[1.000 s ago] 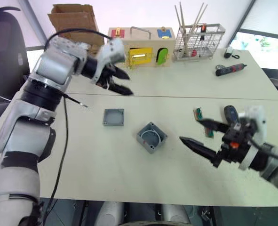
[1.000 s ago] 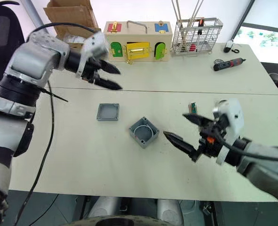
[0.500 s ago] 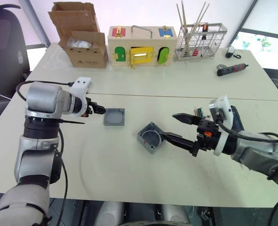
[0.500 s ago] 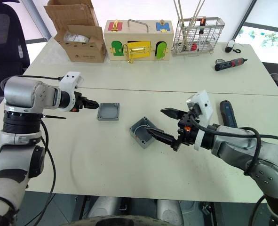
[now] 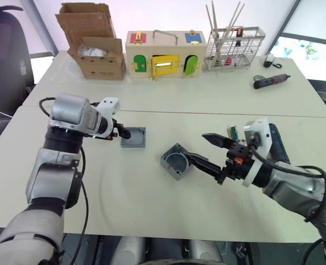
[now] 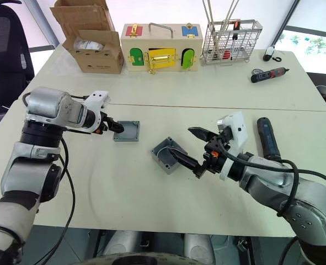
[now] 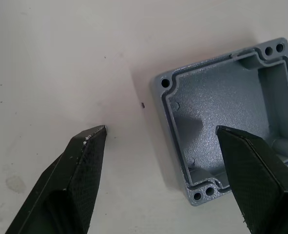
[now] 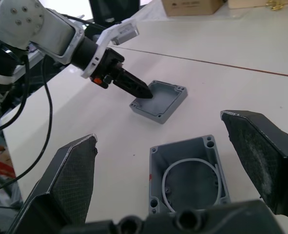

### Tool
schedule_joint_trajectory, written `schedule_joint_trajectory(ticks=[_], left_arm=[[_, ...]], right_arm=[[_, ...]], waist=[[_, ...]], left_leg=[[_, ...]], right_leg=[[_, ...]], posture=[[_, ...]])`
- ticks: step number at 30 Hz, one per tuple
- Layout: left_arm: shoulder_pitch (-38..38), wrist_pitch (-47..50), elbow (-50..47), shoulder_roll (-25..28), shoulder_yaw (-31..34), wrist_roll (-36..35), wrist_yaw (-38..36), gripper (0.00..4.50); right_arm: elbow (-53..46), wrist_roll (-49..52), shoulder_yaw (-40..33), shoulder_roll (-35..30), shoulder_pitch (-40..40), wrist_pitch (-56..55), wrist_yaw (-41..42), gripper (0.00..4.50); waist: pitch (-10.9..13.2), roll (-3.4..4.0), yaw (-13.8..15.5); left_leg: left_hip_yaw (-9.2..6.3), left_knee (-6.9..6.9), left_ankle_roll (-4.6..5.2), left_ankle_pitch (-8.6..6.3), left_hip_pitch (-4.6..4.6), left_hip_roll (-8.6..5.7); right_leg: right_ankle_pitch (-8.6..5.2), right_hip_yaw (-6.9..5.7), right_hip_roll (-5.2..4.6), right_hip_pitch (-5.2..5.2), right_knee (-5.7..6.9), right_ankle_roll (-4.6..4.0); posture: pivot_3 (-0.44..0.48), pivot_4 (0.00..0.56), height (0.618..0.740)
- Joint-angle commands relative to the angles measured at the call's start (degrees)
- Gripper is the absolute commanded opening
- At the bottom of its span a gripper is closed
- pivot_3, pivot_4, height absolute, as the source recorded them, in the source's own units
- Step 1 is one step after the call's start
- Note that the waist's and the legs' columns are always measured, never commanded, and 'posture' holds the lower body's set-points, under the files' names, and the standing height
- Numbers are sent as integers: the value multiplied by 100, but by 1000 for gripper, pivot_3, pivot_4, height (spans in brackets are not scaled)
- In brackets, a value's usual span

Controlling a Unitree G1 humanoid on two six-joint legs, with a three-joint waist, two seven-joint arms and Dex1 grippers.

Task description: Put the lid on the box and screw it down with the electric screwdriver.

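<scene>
Left gripper [image 7: 158, 146]: has closed in on the small flat square grey plastic lid [image 5: 133, 137], rim-side up; pickup imminent. Fingers spread wide, one over the lid's hollow, one outside its edge, nothing held. Right gripper [image 6: 191, 152]: wide open, empty (deep grey plastic box [image 6: 167, 154] just below).

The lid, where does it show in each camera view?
Left eye: lid, left of centre, beside the left pincer.
Right eye: left of centre.
Left wrist: right side, hollow side up, one finger over it.
Right wrist: centre, above the box.
Shared landmark: the left pincer.
</scene>
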Motion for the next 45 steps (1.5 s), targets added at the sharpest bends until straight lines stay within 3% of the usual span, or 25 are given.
schedule_joint_trajectory(ticks=[1,6,10,14,17,19,23,28,42,45], left_arm=[[-58,-214,315,-237,1,0,41,2395],[-101,-235,410,-340,123,41,137,32],[17,-307,274,-382,470,-83,101,32],[221,-2179,145,-535,1175,-404,-348,32],[161,-4186,165,-1084,1840,-621,-258,32],[-63,-5012,258,-1525,2251,-913,-181,32],[34,-6139,-88,-1837,1715,-764,-867,32],[213,-7089,-174,-2020,1127,-362,-971,32],[271,-7559,-409,-2286,745,-270,-882,32],[263,-7538,-457,-2330,713,-314,-920,0]], right_arm=[[-254,-129,-43,153,172,-151,-207,4500],[-205,-104,-96,213,154,-188,-212,4500],[-54,40,-199,217,44,-217,-145,4500],[634,366,-346,803,-536,-529,-344,4500],[1292,73,-131,1116,-1265,-493,-560,4500],[1769,-21,-42,1321,-1836,-420,-718,4500],[2332,171,-285,1449,-2453,-301,-814,4500],[2672,-76,-357,1124,-2814,-24,-708,4500],[2560,-26,-428,1371,-3048,210,-823,4500],[2528,-27,-444,1438,-3033,209,-843,3760]], waist=[[-3,4,32],[-3,5,136],[-3,5,125],[-2,3,140],[1,-2,144],[1,-2,136],[0,0,104],[0,0,98],[0,0,109],[0,0,108]], left_leg=[[0,0,0,0,0,-1],[1,4,7,-4,1,-6],[1,3,6,-3,2,-6],[1,3,-5,3,6,-4],[-2,4,-15,9,-2,-5],[3,4,-15,9,-6,-8],[16,-10,-14,9,-12,-9],[27,-12,-10,6,-12,-9],[27,-3,0,1,-12,-8],[28,-4,1,1,-12,-8]], right_leg=[[0,0,-1,1,1,0],[0,1,-5,2,5,-1],[0,0,-3,2,7,0],[1,1,-3,1,11,-2],[5,-4,-8,-3,9,-7],[6,-4,-12,-7,6,-9],[6,-6,-13,-23,1,-8],[6,-11,-13,-26,-2,-8],[7,-11,-10,-25,6,-7],[7,-11,-8,-25,5,-7]], posture=[[0,150,694],[0,150,694],[0,150,694],[0,150,694],[0,150,694],[0,150,694],[0,150,694],[0,150,694],[0,150,694],[0,150,694]])
